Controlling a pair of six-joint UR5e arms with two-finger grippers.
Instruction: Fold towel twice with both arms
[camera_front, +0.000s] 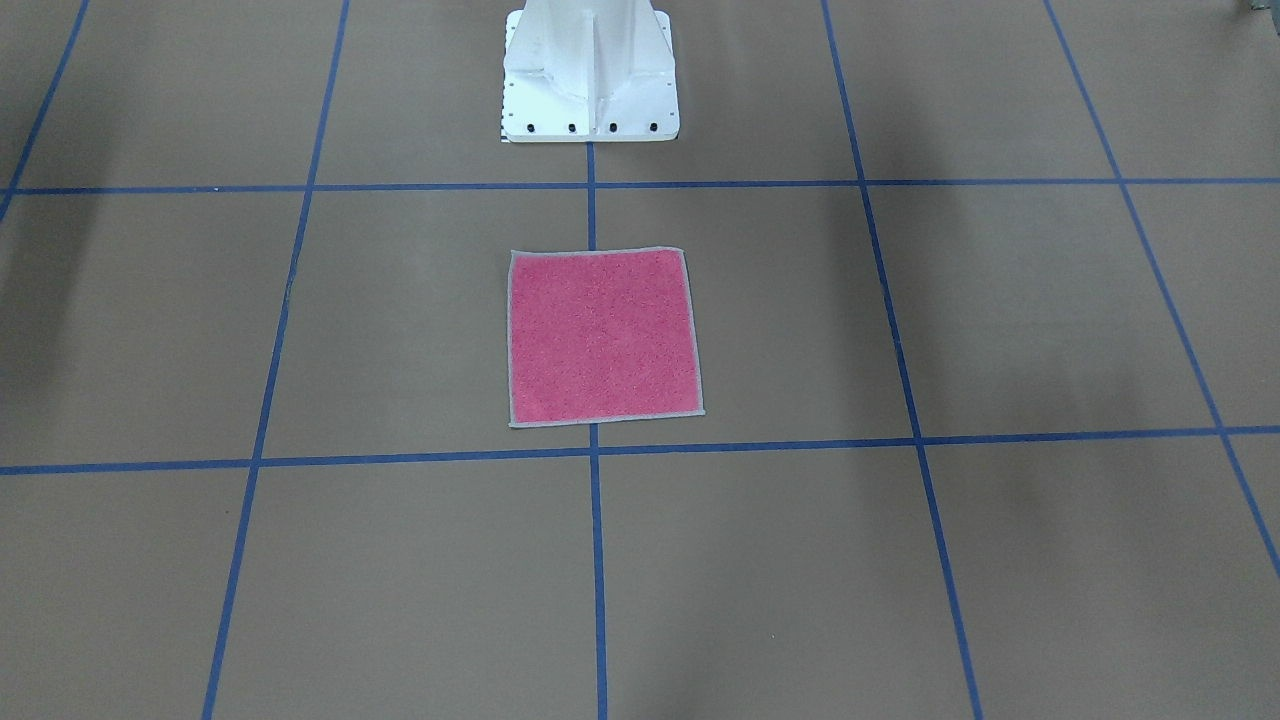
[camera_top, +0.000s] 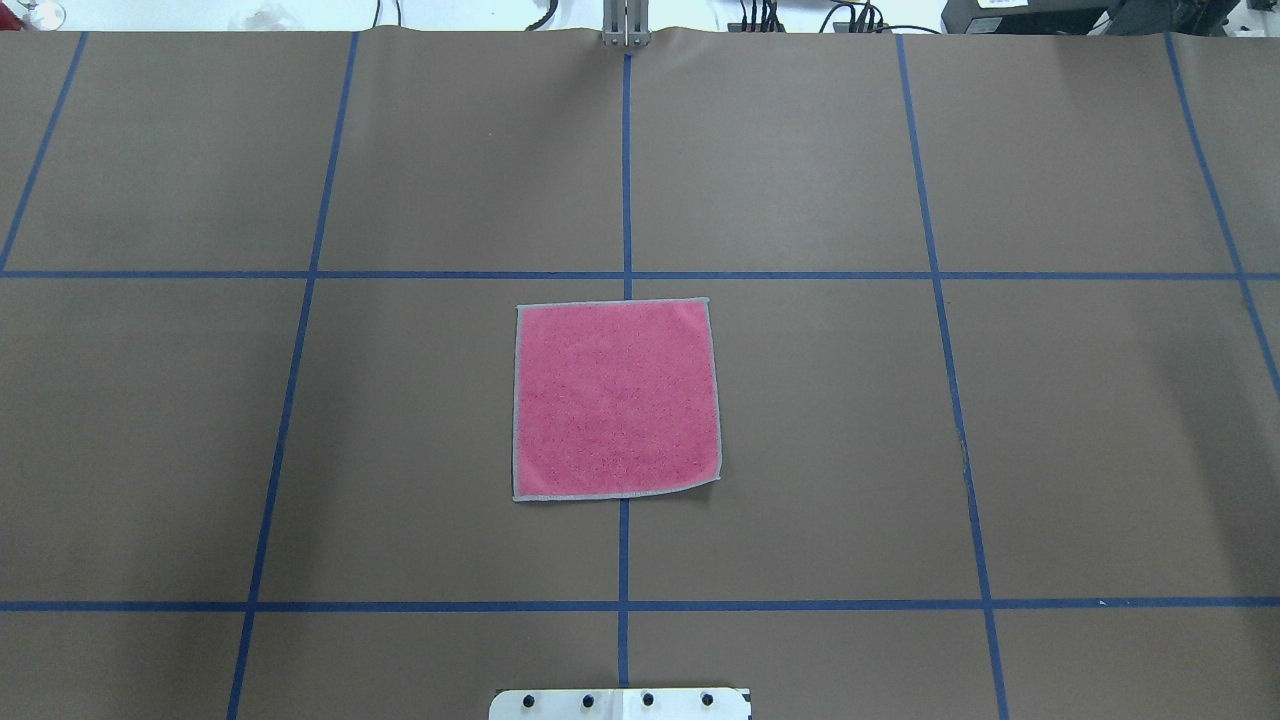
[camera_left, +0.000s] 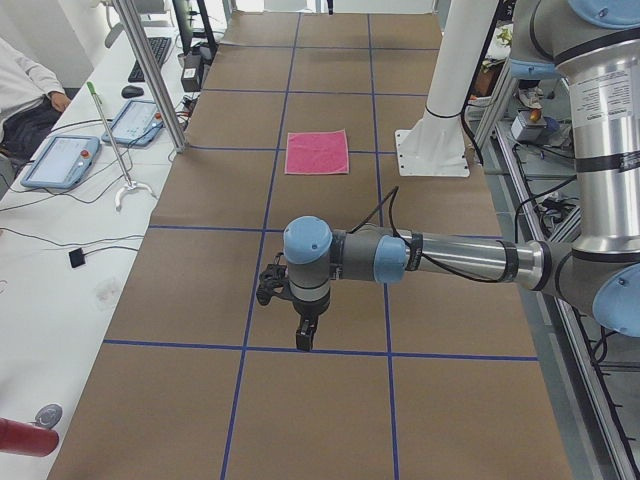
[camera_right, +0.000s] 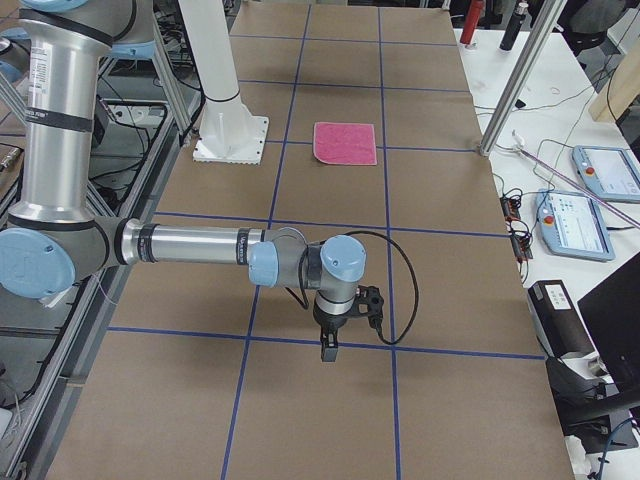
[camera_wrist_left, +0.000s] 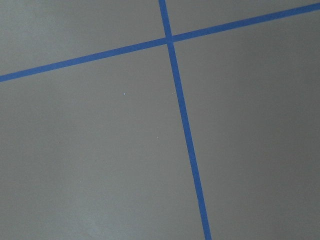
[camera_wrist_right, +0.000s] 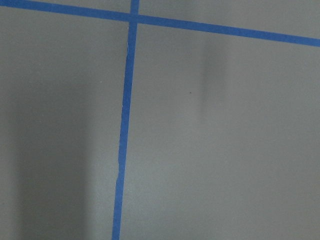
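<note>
The towel (camera_front: 603, 335) lies flat and unfolded, pink face up with a light grey border, at the middle of the table (camera_top: 615, 400). It shows small and far in both side views (camera_left: 317, 152) (camera_right: 345, 142). My left gripper (camera_left: 305, 335) hangs point-down over bare table far from the towel, seen only in the exterior left view; I cannot tell if it is open or shut. My right gripper (camera_right: 328, 350) hangs the same way at the opposite end, seen only in the exterior right view; I cannot tell its state. Both wrist views show only brown table and blue tape.
The white pedestal base (camera_front: 590, 80) stands behind the towel on the robot's side (camera_top: 620, 703). Blue tape lines (camera_top: 625, 605) grid the brown table. An operators' bench with tablets (camera_left: 60, 160) and a metal post (camera_left: 150, 75) runs along the far edge; a person (camera_left: 25, 95) sits there.
</note>
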